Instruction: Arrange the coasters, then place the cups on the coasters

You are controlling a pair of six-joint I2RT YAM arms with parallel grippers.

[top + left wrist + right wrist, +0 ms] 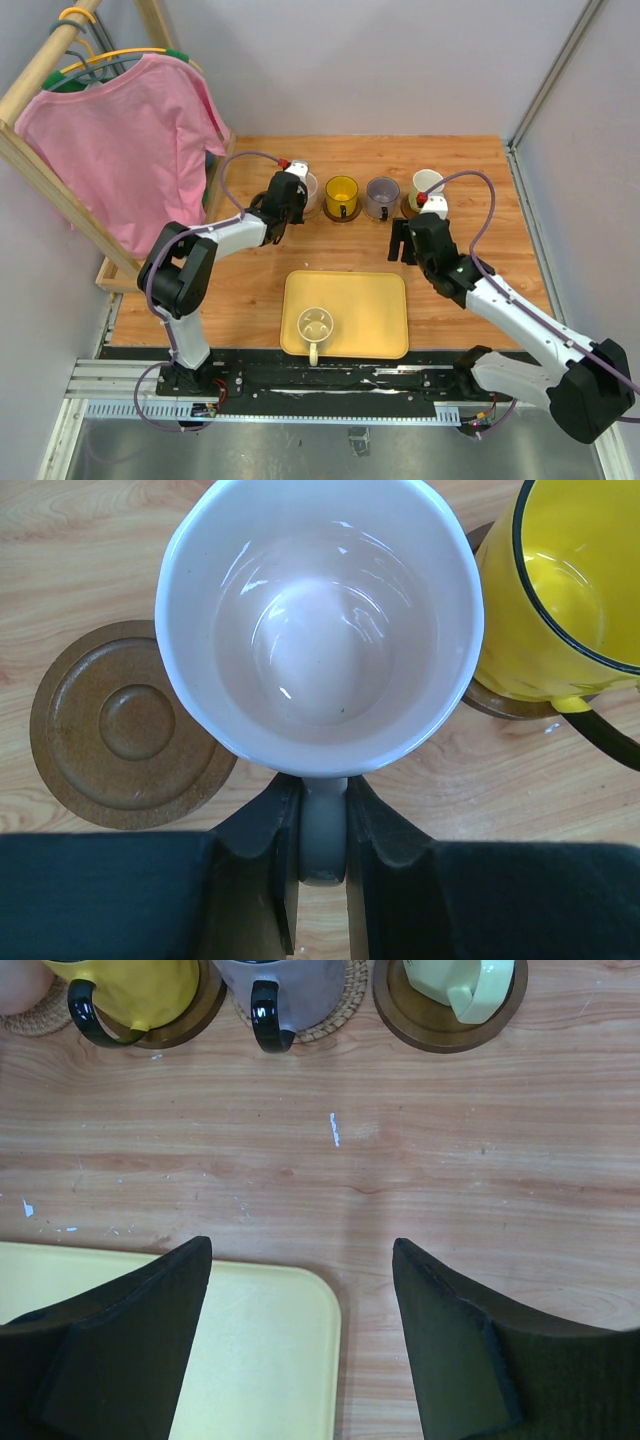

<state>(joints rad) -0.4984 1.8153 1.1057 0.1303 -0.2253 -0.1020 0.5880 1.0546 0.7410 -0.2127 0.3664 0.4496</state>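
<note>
My left gripper [323,815] [296,201] is shut on the handle of the pale pink cup [320,630] [308,189], which stands upright at the left end of the back row. What lies under it is hidden in the left wrist view. An empty dark brown coaster [125,725] lies just left of it. In the row are the yellow cup [342,195] on a brown coaster [505,702], the grey-purple cup [290,985] on a tan coaster [338,1012], and the pale green cup [427,184] on a dark coaster [440,1022]. The cream cup [315,325] sits on the yellow tray [370,300]. My right gripper [300,1250] [403,249] hangs open and empty over the tray's far right corner.
A wooden rack with a pink shirt [130,150] leans over the table's left side, close to my left arm. Grey walls close off the back and right. A woven tan coaster [30,1022] shows at the right wrist view's top left, under the pink cup.
</note>
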